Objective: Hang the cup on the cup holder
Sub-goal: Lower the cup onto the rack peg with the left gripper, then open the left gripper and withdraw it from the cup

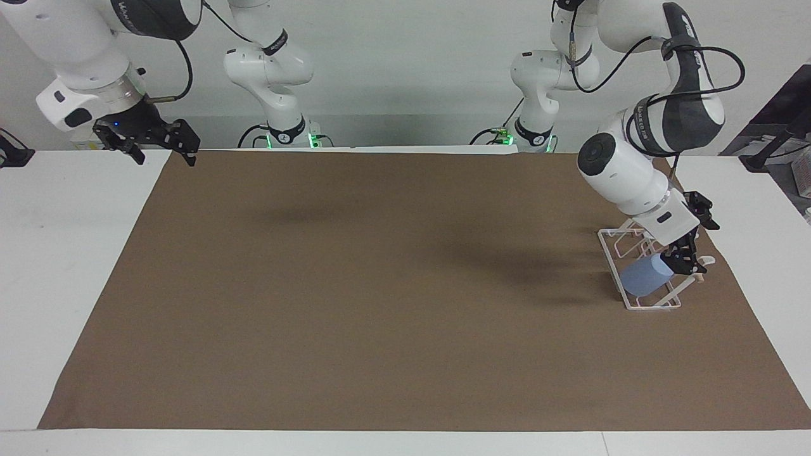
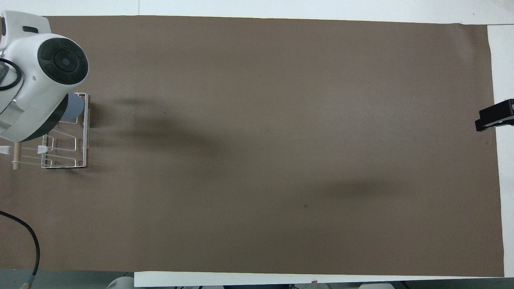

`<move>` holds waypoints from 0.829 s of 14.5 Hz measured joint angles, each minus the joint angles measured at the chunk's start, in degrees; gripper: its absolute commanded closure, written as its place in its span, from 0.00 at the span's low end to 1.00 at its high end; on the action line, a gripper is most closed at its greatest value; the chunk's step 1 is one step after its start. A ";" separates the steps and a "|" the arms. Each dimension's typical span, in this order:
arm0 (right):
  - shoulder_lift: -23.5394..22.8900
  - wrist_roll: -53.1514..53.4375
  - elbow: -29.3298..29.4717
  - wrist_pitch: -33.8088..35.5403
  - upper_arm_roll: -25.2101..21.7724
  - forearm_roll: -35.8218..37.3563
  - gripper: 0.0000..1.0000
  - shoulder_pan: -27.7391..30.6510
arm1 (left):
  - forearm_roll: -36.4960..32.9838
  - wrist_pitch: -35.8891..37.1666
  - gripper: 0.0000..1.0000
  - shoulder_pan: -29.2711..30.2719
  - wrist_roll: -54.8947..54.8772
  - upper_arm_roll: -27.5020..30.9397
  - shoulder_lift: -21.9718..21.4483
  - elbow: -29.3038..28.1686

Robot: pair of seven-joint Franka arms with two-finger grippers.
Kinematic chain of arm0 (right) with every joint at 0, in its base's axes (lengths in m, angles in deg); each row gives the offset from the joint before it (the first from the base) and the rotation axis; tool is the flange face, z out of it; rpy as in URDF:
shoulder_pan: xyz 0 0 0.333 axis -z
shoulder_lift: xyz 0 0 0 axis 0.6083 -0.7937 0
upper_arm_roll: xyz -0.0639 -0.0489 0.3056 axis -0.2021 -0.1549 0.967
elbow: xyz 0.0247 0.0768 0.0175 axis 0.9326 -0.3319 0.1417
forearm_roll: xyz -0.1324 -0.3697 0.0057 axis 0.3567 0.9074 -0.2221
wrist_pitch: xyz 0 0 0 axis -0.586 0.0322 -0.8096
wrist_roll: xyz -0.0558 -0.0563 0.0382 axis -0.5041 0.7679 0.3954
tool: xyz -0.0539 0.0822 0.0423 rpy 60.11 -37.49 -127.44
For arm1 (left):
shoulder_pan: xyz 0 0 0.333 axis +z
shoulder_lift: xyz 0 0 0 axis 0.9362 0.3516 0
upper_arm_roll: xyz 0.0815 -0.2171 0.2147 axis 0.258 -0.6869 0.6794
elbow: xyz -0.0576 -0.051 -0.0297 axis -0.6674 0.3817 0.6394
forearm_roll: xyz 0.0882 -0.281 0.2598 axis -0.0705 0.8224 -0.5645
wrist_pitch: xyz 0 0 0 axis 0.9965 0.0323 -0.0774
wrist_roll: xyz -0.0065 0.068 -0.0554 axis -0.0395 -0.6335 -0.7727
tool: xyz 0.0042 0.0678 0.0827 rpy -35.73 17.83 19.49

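cup (image 1: 645, 277) on rack (image 1: 613, 248), free, at 8 o'clock just below left gripper (image 1: 692, 235) | left jaws spread, empty, over rack | right gripper (image 1: 152, 147) waits, jaws spread, over mat (image 1: 380, 285) corner
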 measured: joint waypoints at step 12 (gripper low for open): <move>0.00 0.00 0.00 0.00 0.00 0.00 0.00 0.00 | 44.66 16.00 0.00 1.63 -53.97 1.20 -6.97 6.51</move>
